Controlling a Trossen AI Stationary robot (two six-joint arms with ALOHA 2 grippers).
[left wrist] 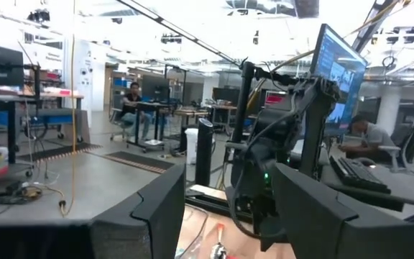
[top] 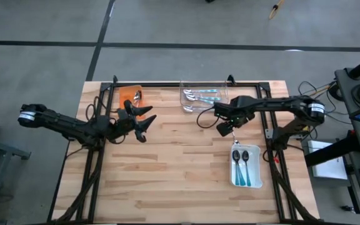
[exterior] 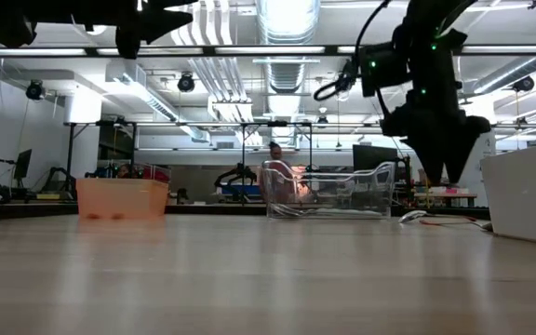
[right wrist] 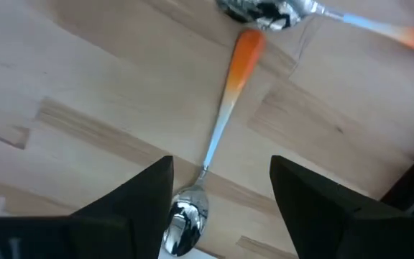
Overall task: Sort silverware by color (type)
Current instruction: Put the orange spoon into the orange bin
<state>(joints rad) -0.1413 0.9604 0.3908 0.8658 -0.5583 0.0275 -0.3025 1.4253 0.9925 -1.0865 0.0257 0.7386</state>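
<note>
A spoon with an orange handle fading to pale blue [right wrist: 225,101] lies flat on the wooden table, its shiny bowl [right wrist: 184,218] nearest my right gripper. My right gripper [right wrist: 221,194] hangs over it, pointing down, open, one finger on each side of the bowl end and clear of it. A second spoon [right wrist: 315,11] with an orange-ended handle lies just beyond the first. In the high view my right gripper [top: 225,128] hides both spoons but for the bowl end of one. My left gripper [top: 147,124] is open at mid-left, raised off the table and holding nothing.
An orange tray [top: 129,94] holding a spoon stands at the far left. A clear tray [top: 203,97] with several spoons is at the far middle. A white tray [top: 255,181] with two teal-handled spoons lies near the right edge. Bare wood spans the table's near half.
</note>
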